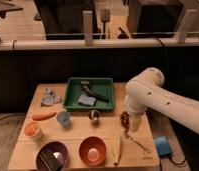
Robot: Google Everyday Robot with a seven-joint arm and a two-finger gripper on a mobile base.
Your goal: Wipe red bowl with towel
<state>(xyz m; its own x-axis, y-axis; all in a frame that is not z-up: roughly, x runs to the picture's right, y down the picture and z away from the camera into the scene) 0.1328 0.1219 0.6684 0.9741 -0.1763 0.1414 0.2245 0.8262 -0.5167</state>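
Observation:
The red bowl [92,150] stands empty at the front middle of the wooden table [78,131]. The towel [50,96], a crumpled grey-blue cloth, lies at the table's back left corner. My white arm reaches in from the right, and its gripper [135,122] hangs over the right part of the table, next to a dark red bunch of grapes [125,118]. The gripper is above and to the right of the bowl and far from the towel. It holds nothing that I can see.
A green tray [69,94] with grey items sits at the back middle. A carrot [44,116], blue cup [63,118], orange cup [33,130], purple bowl [53,156], small round can [93,115], banana [117,148], metal utensil [135,142] and blue box [162,145] lie around.

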